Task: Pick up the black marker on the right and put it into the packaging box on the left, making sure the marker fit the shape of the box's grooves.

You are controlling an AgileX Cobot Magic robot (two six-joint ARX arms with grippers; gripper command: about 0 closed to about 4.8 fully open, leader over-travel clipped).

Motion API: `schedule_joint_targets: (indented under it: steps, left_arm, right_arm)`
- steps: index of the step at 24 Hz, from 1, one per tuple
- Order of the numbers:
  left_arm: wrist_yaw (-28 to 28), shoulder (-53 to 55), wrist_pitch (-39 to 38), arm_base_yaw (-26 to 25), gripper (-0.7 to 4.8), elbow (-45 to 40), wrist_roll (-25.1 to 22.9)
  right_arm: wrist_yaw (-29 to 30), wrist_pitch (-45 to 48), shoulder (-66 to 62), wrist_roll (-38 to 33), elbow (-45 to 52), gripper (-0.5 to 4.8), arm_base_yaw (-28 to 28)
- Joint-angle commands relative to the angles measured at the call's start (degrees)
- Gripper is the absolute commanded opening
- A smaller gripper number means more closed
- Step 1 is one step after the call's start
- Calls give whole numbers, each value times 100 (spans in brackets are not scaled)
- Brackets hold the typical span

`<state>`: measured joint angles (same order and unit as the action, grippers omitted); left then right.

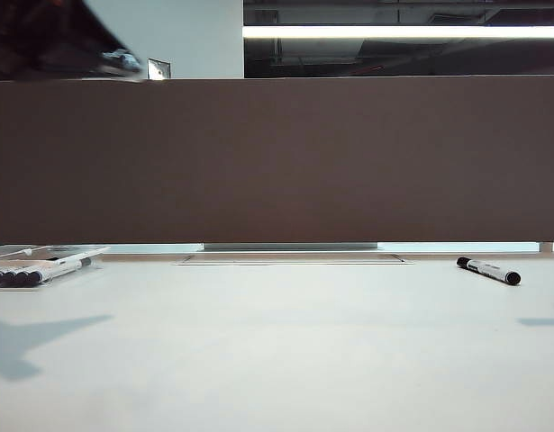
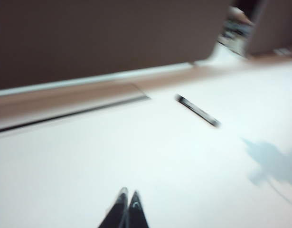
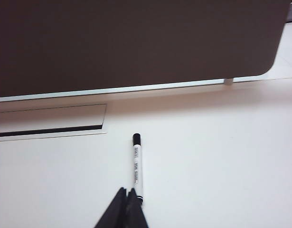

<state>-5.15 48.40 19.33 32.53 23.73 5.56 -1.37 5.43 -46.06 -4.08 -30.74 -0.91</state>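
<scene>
Item 1. Right gripper [image 3: 127,192]: two dark tapered fingers pressed tip to tip, holding nothing, hanging over the near end of the marker in the right wrist view. Not visible in the exterior view.

Item 2. Black marker [image 3: 137,167]: slim white barrel with dark printed label, black cap and black end plug. Lies flat and alone on the pale table [image 1: 286,351], on the right side [image 1: 488,271], well apart from the box. Judged advice: part the fingers before descending, set them across the barrel near its middle, and keep the pinch square so the marker does not roll.

Item 3. Left gripper [image 2: 127,194]: fingers likewise closed and empty, above bare table; view blurred.

Item 4. Packaging box [image 1: 6,253]: shallow clear plastic tray, far left, several like markers [image 1: 29,273] lying in it. Which groove is free cannot be told. Judged advice: align the marker parallel with its neighbours before lowering.

Item 5. Brown partition board [image 1: 277,157]: upright behind the table.
</scene>
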Motion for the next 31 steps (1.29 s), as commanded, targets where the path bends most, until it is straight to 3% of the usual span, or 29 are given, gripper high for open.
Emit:
schedule_joint_targets:
  steps: [1, 7, 13, 15, 16, 17, 22, 31]
  left_arm:
    - [-17, 103, 39, 374, -5, 26, -404]
    - [-17, 111, -232, 592, -5, 26, -492]
    - [-17, 109, -254, 584, -5, 24, -494]
    - [-17, 109, -249, 584, -5, 24, -494]
    - [-17, 109, -247, 584, -5, 24, -492]
    - [-20, 109, -247, 584, -5, 24, -492]
    - [-17, 109, -245, 584, -5, 24, -490]
    - [-17, 109, -245, 584, -5, 24, -470]
  right_arm:
    - [33, 214, -243, -17, -90, -5, 7]
    - [354, 129, -798, -11, -358, -5, 2]
    - [664, -507, -2232, 0, -1231, -4, 2]
    - [656, -804, -2756, 0, -1589, 60, 0]
    - [656, -828, -3060, 0, -1755, 149, 0]
    - [658, -787, -3244, 2, -1840, 207, 0]
    - [664, -737, -4024, 4, -2262, 404, 0]
    - [815, -1650, -5090, 162, -3493, 419, 0]
